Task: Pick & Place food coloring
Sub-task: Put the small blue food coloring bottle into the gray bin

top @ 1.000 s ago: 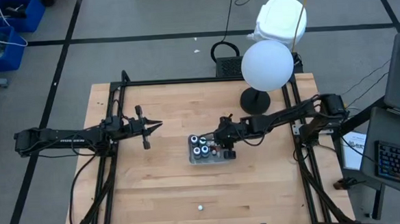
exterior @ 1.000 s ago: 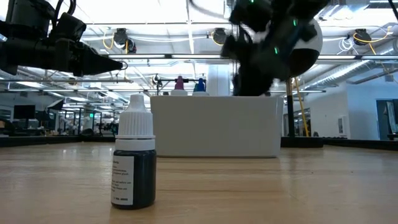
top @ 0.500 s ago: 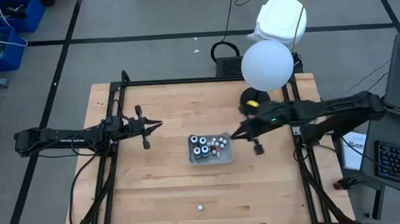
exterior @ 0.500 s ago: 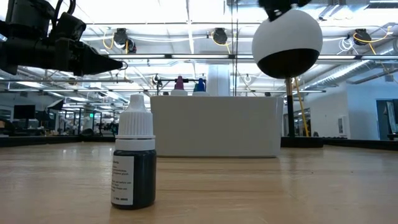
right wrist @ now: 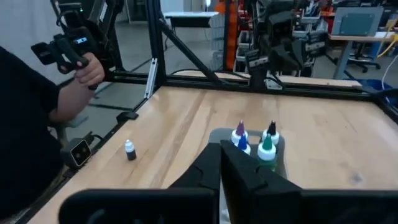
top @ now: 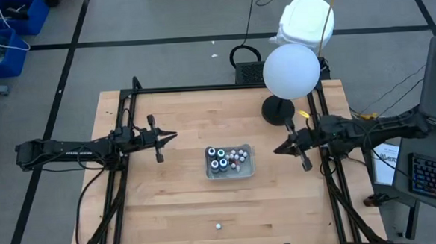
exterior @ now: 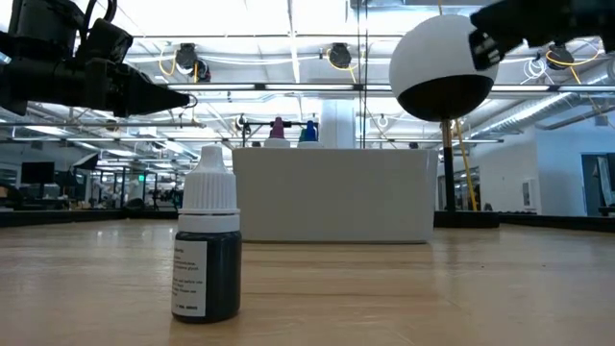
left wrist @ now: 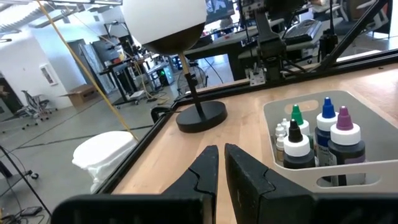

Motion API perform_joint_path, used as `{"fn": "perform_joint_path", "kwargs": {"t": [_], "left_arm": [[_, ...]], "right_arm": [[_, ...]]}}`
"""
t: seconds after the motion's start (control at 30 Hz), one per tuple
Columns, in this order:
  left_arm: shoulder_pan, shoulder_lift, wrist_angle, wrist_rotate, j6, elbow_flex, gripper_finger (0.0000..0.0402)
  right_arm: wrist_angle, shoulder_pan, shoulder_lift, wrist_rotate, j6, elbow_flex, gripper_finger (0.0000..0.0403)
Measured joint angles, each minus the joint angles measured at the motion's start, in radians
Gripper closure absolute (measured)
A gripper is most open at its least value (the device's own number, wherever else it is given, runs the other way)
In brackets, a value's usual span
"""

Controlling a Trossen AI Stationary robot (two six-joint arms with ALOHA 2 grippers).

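Presently, several food coloring bottles (top: 218,158) are being held in the clear tray (top: 248,170), one bottle (top: 218,226) is being left on the counter (top: 170,207), both grippers, left (top: 172,135) and right (top: 276,149), being kept clenched and empty.

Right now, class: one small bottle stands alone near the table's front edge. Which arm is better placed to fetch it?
Neither clearly. The lone bottle stands about midway; the left gripper and the right gripper both hover empty, jaws shut.
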Motion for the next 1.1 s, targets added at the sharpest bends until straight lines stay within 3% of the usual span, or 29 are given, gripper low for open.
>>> {"fn": "perform_joint_path", "kwargs": {"t": [0.33,0.9,1.1], "left_arm": [[0.000,0.000,0.000,0.000,-0.009,0.000,0.0364],[0.001,0.000,-0.008,-0.017,-0.136,0.000,0.0364],[0.001,0.000,-0.102,-0.017,-0.214,0.000,0.0364]], "right_arm": [[0.186,-0.013,-0.159,-0.001,-0.019,-0.228,0.0402],[0.199,-0.035,-0.164,-0.001,-0.098,-0.253,0.0403],[0.369,-0.035,-0.164,-0.004,-0.124,-0.343,0.0403]]}}
